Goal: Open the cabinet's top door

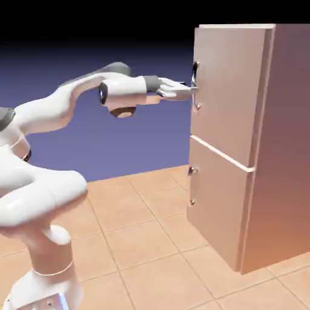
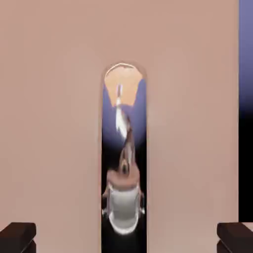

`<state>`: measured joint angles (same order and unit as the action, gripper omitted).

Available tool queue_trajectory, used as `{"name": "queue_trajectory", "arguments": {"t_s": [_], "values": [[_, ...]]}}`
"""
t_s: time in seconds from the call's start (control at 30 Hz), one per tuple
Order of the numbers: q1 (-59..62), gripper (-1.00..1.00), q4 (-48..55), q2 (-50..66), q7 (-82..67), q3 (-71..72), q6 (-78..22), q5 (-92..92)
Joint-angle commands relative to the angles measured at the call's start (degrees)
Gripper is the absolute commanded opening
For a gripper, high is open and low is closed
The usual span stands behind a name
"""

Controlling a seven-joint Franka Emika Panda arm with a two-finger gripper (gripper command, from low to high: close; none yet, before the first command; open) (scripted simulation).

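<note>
- The cabinet [image 1: 272,151] stands at the right of the exterior view on a floor of tan tiles [image 1: 145,236], tall and boxy, with two doors stacked on its front.
- The top door [image 1: 227,85] is shut flush against the cabinet — no gap shows along its edge, so nothing of the inside can be seen.
- The lower door [image 1: 218,200] is shut too, with a small handle [image 1: 192,171] near its upper left corner; whatever either compartment holds is hidden.
- The top door's slim metal bar handle [image 1: 196,88] runs upright near the door's left edge.
- The white arm reaches level from the lower left, and the gripper [image 1: 192,89] is right at that handle, about halfway up the bar.
- In the hand view the handle [image 2: 124,158] fills the middle as a tall shiny strip that mirrors the room, with the door's pinkish-tan panel [image 2: 54,123] on both sides.
- The two dark fingertips [image 2: 17,237] sit at the bottom corners, far apart — the claw is spread wide, with the bar between them.
- Whether a finger already touches the bar I cannot quite make out; from here it looks as if neither one does.
</note>
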<state>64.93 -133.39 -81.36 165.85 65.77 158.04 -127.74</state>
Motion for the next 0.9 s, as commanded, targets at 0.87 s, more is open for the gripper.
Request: {"name": "queue_trajectory", "arguments": {"t_s": [0.87], "values": [[-15.6, -1.0, -32.9, -0.3, -26.5, -42.3, -59.0, 15.2]]}}
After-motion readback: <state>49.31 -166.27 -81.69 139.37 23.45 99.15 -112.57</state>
